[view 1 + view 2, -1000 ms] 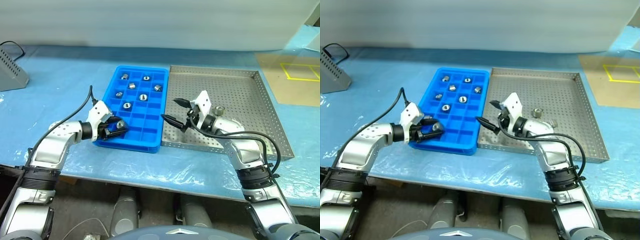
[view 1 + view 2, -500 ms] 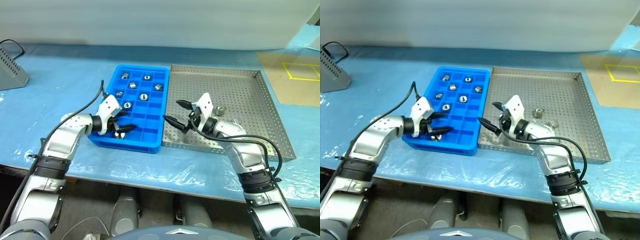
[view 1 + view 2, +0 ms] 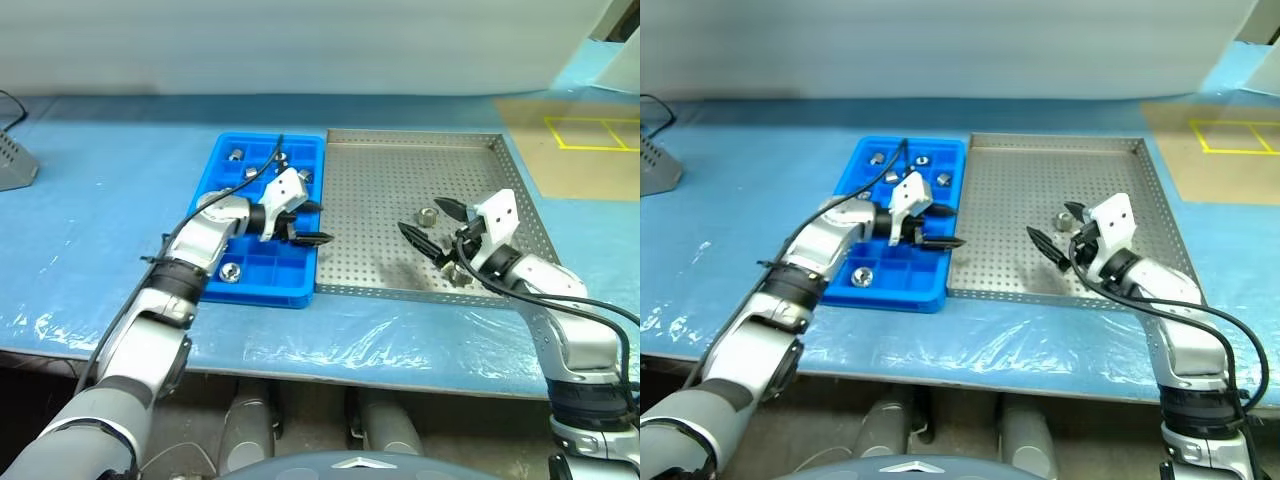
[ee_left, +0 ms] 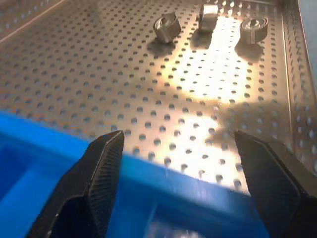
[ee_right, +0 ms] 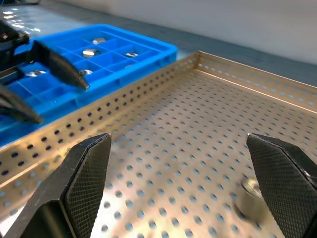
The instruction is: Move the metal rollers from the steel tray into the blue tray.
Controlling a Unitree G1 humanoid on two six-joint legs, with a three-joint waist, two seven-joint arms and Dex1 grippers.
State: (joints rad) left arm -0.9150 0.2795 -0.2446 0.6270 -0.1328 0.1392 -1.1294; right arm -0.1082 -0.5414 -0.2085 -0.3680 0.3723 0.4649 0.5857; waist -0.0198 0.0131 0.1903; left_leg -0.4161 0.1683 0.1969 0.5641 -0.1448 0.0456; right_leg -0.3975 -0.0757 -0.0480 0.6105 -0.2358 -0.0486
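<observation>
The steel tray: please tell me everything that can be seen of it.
The steel tray is a large, shallow, rectangular tray of silver metal. Its floor is perforated with small holes and it has a low raised rim. It lies flat on the blue table cover, with its side against the blue tray. Three metal rollers rest on its floor. The open right gripper hovers over it.

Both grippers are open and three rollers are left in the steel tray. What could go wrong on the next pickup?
1. The three metal rollers sit close together near the steel tray's rim, so open fingers may knock a neighbour away.
2. The left gripper points across the blue tray edge toward the right gripper, which hangs over the rollers; the two could clash.
3. Rollers might roll on the perforated floor.
</observation>
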